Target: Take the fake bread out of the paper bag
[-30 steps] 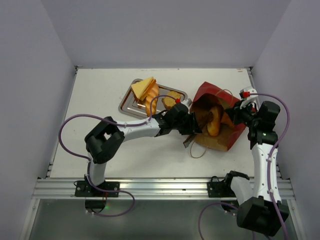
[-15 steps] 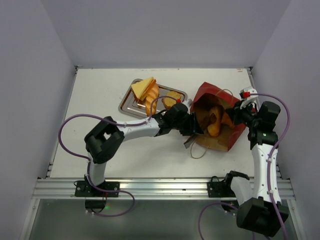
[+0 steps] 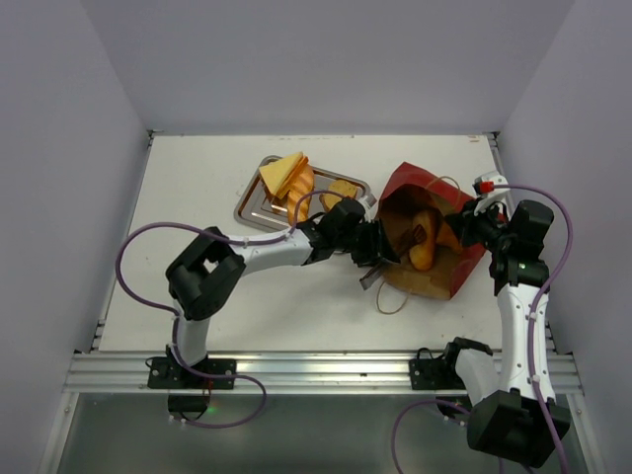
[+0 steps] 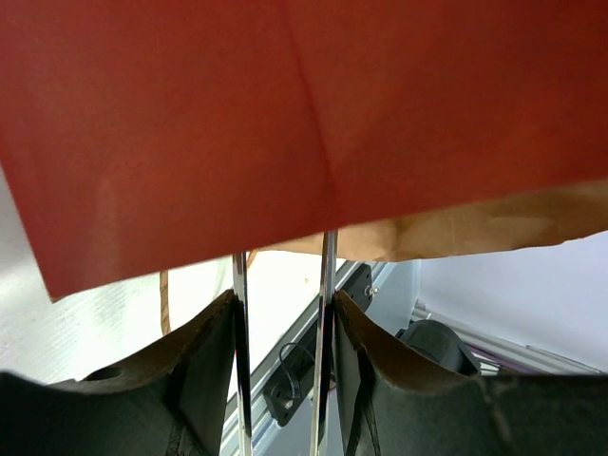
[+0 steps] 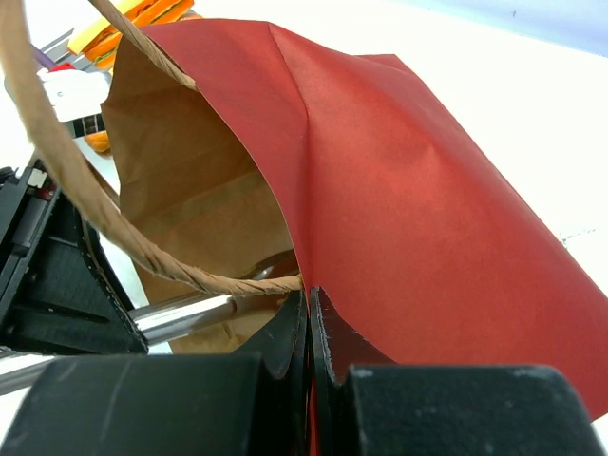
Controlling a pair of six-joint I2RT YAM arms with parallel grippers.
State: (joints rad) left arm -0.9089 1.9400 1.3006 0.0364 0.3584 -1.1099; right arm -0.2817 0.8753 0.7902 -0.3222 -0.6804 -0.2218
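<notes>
The red bag (image 3: 403, 186) lies on its side at the right of the white table (image 3: 220, 319), mouth gaping toward the middle, as two robot arms work at it from either side. Golden bread (image 3: 426, 247) sits inside on the tan lining, in plain sight from above. More bread, toast slices (image 3: 283, 173) among them, rests on the steel tray (image 3: 247, 212) just left of the bag. The right gripper (image 3: 462, 229) is at the bag's right rim; its wrist camera shows its jaws pressed together on the edge of the red wall (image 5: 399, 190), a twine handle (image 5: 57, 180) looping across the open mouth beside them. The left gripper (image 3: 380, 249) is at the near lip of the mouth. In its own view its jaws stand apart with the two metal arms of a pair of tongs held between them, the metal arms running up to the red paper (image 4: 285, 114) that fills the upper view; whether they touch it cannot be told. A second handle (image 3: 390, 296) trails on the table below the bag.
</notes>
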